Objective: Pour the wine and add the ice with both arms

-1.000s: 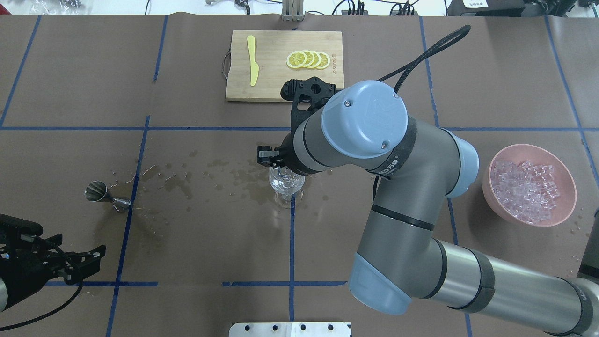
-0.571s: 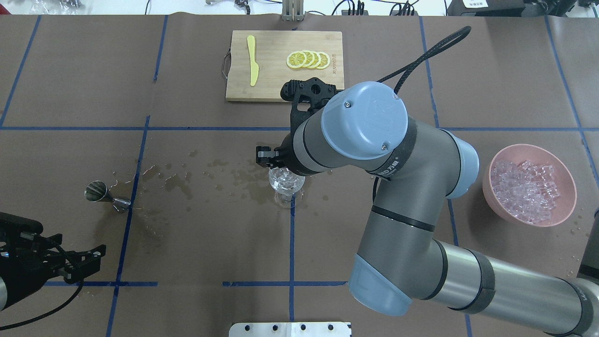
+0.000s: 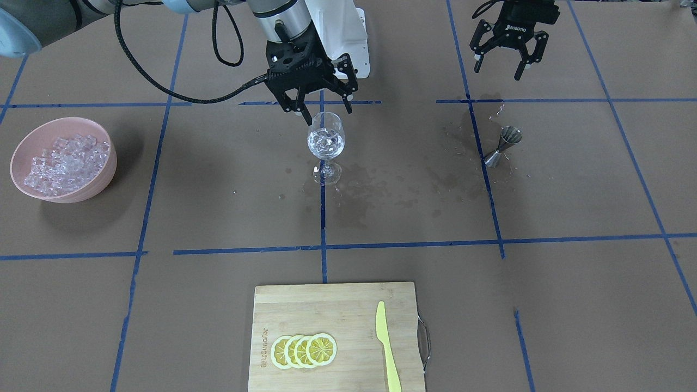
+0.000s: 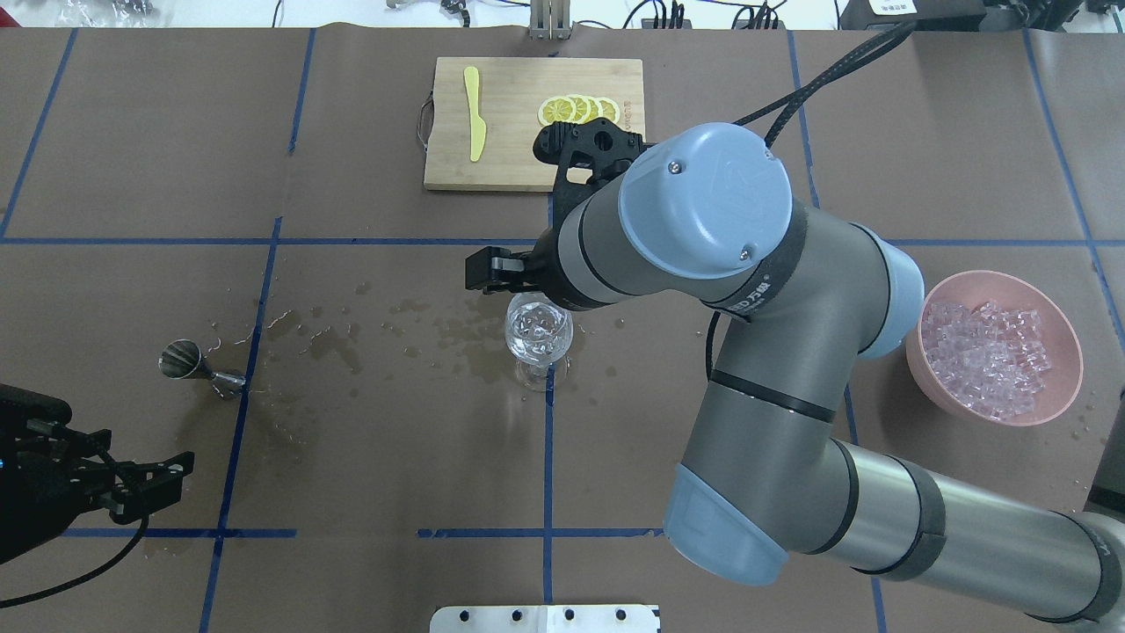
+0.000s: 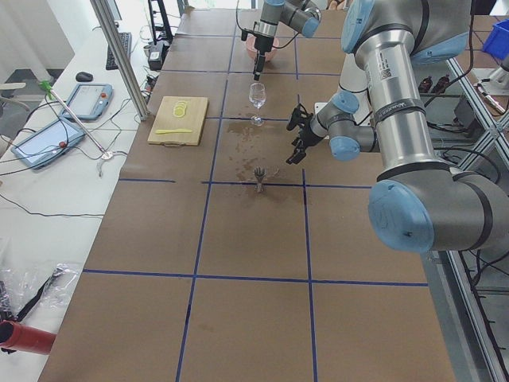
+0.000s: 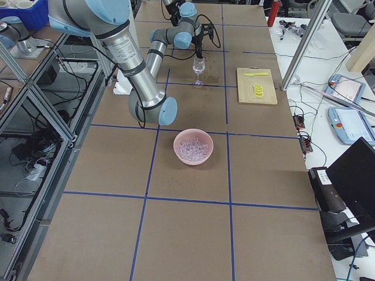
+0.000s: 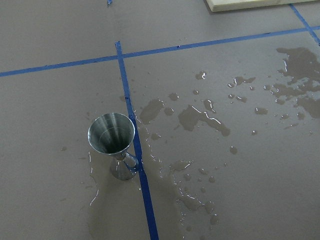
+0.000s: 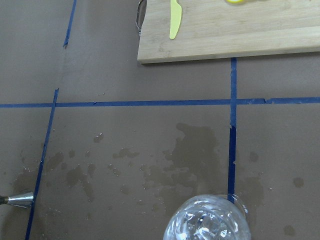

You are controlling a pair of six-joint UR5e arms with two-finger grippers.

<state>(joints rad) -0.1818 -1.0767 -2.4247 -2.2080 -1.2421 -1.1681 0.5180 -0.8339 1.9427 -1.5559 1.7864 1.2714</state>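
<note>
Above the wine glass (image 3: 325,130) | my right gripper (image 3: 321,111) hangs, 2 fingers apart, empty | ice (image 3: 325,146) sits in the glass, more in pink bowl (image 3: 81,191) | left gripper (image 3: 498,68) spread, empty | risk: a fingertip clipping the rim would topple the tall glass onto wet paper.

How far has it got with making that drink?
Mostly done, seemingly. The small steel measuring cup stands empty amid splashes, so pouring looks over. The clear stemmed wine glass holds ice cubes. Nothing is in hand: the right arm's fingers hover open above the glass, the left arm's fingers open near the cup. Possibly more ice from the pink bowl.
</note>
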